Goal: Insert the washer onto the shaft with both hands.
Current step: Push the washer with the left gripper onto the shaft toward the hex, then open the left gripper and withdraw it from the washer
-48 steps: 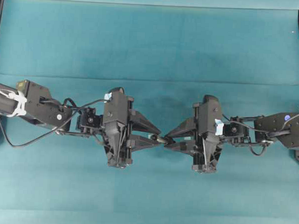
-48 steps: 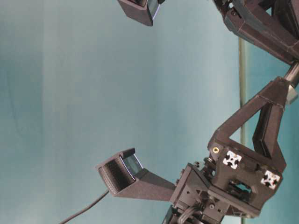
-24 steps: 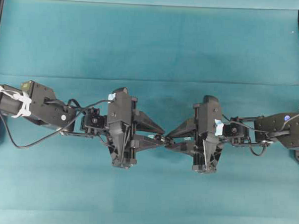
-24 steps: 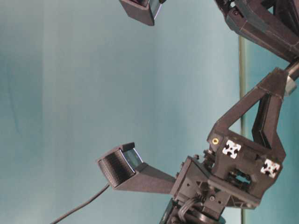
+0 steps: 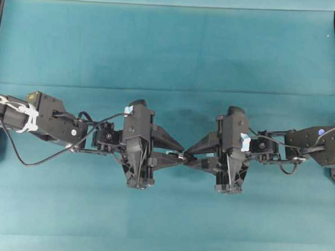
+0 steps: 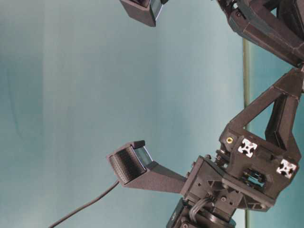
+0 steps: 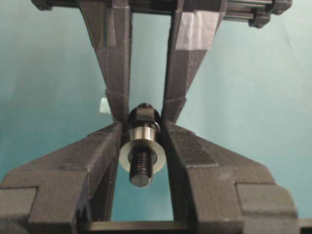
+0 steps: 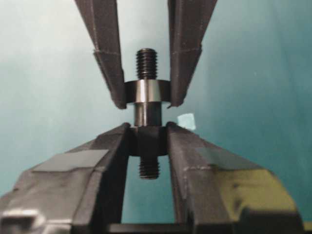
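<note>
**Washer sitting on the shaft between both grippers**

I am watching the two arms meeting tip to tip over the middle of the teal counter (image 5: pixel 171 48). My left gripper (image 5: pixel 177 151) is pinching the washer (image 7: pixel 142 155) by its rim, its jaws closed on it from both sides. In the left wrist view the silvery ring is already sitting around the threaded end of the shaft (image 8: pixel 147 114), with the thread poking through its hole toward the camera. My right gripper (image 5: pixel 189 154) is clamping the shaft at its dark middle section, jaws shut tight on it; the right wrist view shows one threaded end pointing back at the camera and the other passing between the left fingers (image 8: pixel 109 68). A small pale square scrap (image 8: pixel 186 121) is lying on the counter just beside the shaft.
</note>
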`<control>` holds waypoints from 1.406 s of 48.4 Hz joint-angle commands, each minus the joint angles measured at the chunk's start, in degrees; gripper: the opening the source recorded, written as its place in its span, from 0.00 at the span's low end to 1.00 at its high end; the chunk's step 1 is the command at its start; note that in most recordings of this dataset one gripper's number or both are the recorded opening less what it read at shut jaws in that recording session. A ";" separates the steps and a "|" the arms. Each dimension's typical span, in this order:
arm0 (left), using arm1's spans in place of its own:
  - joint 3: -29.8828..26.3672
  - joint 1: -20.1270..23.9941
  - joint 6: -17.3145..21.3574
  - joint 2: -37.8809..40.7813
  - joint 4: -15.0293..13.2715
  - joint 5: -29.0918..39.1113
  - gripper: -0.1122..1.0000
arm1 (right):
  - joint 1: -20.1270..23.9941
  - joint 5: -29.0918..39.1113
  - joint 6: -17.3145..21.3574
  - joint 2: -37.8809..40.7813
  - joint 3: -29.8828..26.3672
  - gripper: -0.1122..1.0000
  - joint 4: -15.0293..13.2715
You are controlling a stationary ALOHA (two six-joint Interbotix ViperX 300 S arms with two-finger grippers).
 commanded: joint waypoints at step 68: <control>-3.78 -0.26 -0.09 0.79 0.18 2.55 0.40 | -0.26 -0.88 0.35 -0.44 -1.23 0.10 0.18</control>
